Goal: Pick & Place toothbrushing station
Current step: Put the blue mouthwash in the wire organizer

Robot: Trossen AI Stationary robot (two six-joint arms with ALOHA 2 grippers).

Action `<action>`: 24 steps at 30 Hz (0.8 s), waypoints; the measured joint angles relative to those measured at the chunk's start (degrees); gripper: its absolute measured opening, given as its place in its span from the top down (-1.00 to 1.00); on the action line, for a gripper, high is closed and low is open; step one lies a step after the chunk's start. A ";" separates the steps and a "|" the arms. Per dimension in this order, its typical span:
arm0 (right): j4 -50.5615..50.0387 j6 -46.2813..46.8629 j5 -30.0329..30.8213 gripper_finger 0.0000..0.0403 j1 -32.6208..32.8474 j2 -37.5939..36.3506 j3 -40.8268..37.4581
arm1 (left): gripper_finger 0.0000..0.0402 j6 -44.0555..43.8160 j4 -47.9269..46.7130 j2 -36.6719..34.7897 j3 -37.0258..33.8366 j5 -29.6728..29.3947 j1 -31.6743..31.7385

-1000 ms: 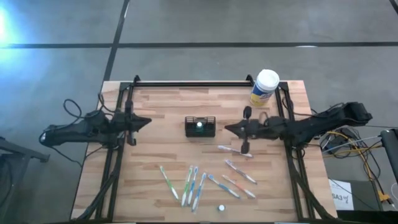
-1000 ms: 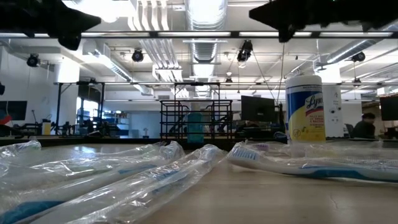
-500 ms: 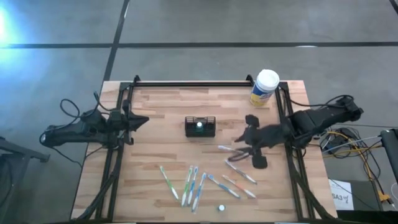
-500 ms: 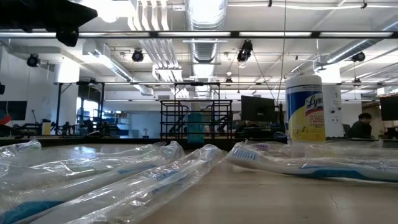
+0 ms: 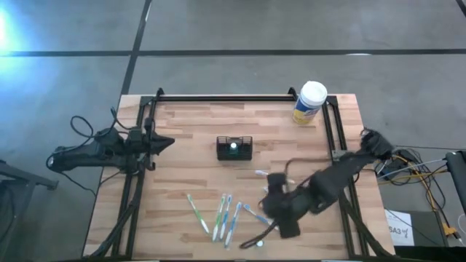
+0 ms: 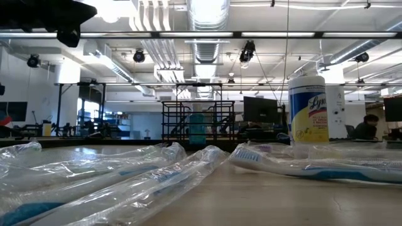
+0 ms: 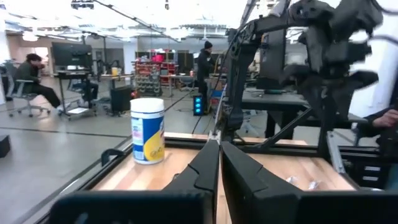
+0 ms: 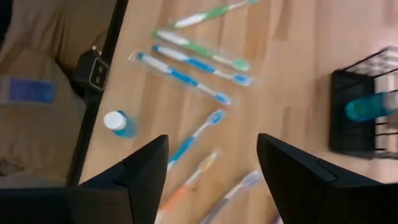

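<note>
On the wooden desk (image 5: 182,131) little looks done: the black mesh caddy (image 5: 234,148) sits mid-desk holding only a blue item, wrapped toothbrushes (image 5: 218,215) lie loose, the right tool (image 5: 279,212) hovers spread over them, the left tool (image 5: 162,143) waits clenched.

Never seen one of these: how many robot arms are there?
2: the left arm sits at the table's left edge; the right arm reaches over the toothbrushes.

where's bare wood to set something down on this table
Free: the wood between the caddy and the left gripper, and the strip between the caddy and the back rail. Crowded: the front middle, with toothbrushes and the right gripper over them.
</note>
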 joint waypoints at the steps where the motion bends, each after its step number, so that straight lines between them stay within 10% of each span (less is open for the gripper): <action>1: -0.37 1.00 -0.14 -0.23 0.52 2.03 1.64 | 0.88 -0.37 -0.09 0.00 0.00 0.32 -0.02; 16: -14.79 7.63 -10.93 -0.24 3.20 30.69 31.95 | 0.88 -3.68 -3.32 0.05 -0.63 1.32 0.00; 24: -15.33 5.78 -11.99 -0.23 3.51 31.78 27.97 | 0.88 -4.67 -5.35 0.16 -0.66 1.82 -0.02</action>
